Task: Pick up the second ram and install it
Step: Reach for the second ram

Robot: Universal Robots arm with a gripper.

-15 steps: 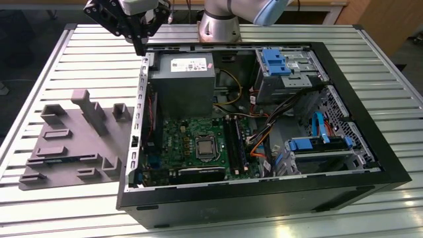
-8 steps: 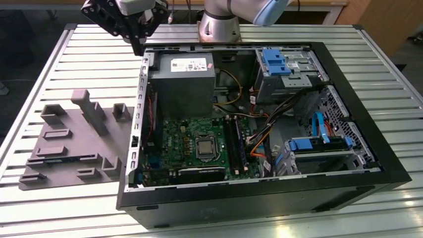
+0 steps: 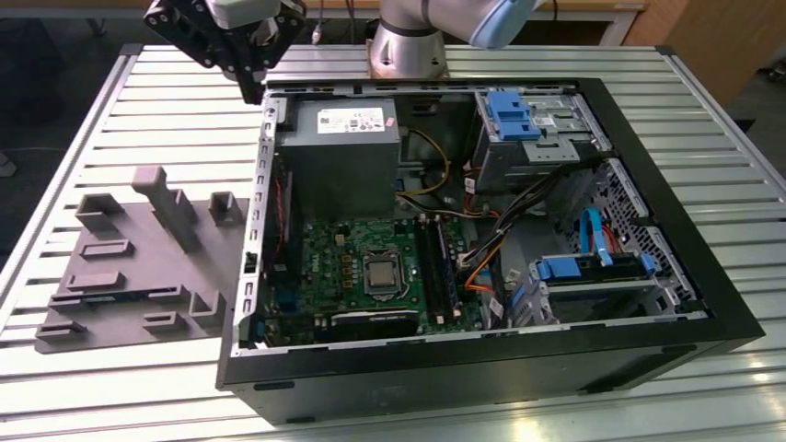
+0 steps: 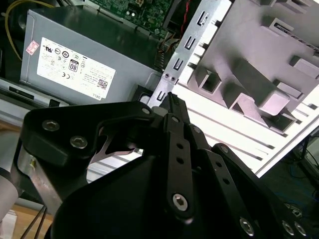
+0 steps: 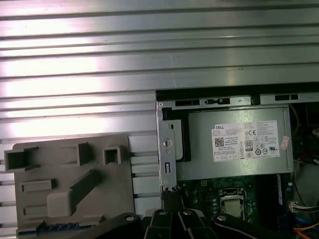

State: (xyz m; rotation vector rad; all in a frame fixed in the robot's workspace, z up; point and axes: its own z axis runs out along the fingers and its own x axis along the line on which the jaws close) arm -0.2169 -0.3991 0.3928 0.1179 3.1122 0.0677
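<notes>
We see gripper (image 3: 253,90) with fingers pressed together, holding nothing, hovering over computer case's (image 3: 491,368) 11 o'clock corner in the exterior view, second ram (image 3: 110,296) lying in grey tray (image 3: 123,333) at case's 9 o'clock, well apart from gripper.

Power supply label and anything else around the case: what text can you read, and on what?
White label on the grey power supply: fine print and symbols, too small to quote.
Pink sticker at the label's edge: unreadable.
Green motherboard: markings too small to read.
Grey tray: no text seen.
</notes>
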